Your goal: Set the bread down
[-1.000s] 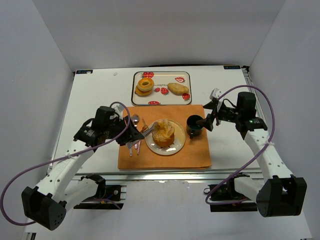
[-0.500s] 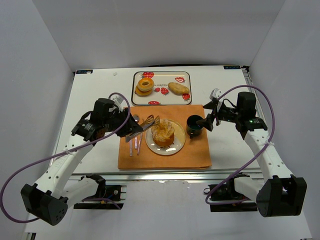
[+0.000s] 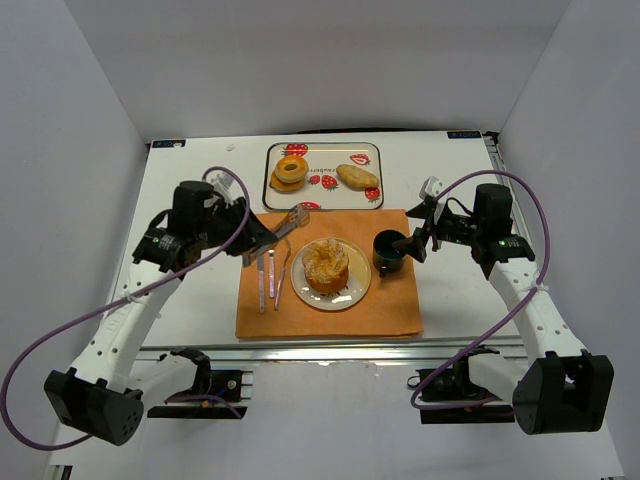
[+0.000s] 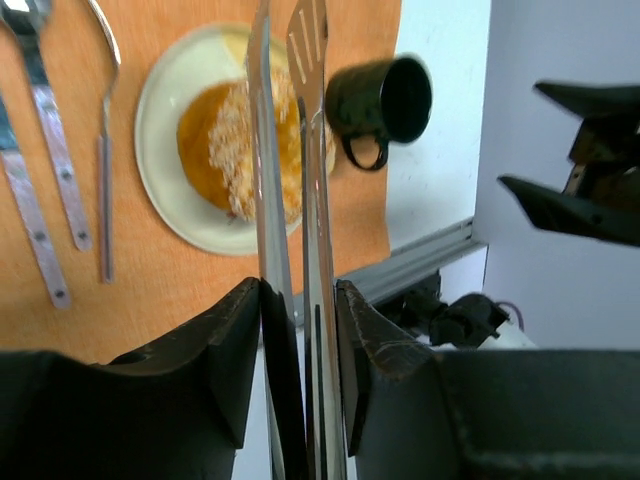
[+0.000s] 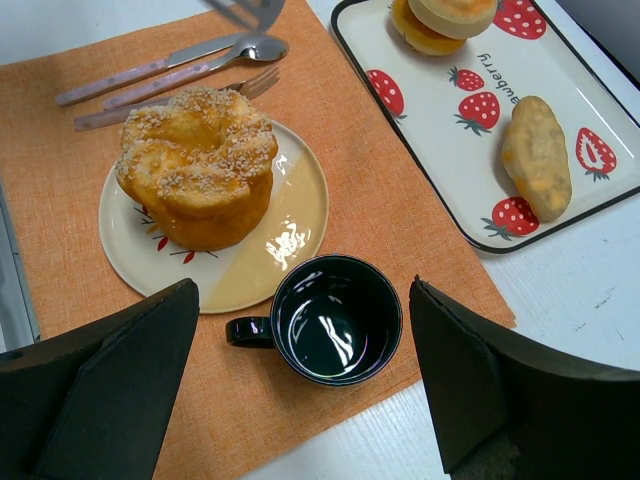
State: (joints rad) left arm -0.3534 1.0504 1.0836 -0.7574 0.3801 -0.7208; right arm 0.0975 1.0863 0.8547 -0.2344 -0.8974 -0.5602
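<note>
The bread (image 3: 326, 264), a golden bun with a pale flaky top, sits on a cream plate (image 3: 357, 291) on the orange placemat (image 3: 330, 320). It also shows in the right wrist view (image 5: 200, 160) and the left wrist view (image 4: 225, 145). My left gripper (image 3: 258, 236) is shut on metal tongs (image 3: 287, 223), whose tips hang empty to the upper left of the bread. In the left wrist view the tongs (image 4: 300, 150) run up between my fingers (image 4: 345, 310). My right gripper (image 3: 415, 240) is open and empty above a black mug (image 3: 388, 250).
A strawberry-print tray (image 3: 325, 190) at the back holds a ring donut (image 3: 291, 170) and a small tan roll (image 3: 356, 177). A knife, spoon and fork (image 3: 268, 275) lie on the mat left of the plate. The mug (image 5: 335, 318) stands right of the plate (image 5: 290, 220).
My left gripper has drawn back from the bread, left and toward the tray, taking the tongs with it. The bread stays on the plate. The right arm has not moved.
</note>
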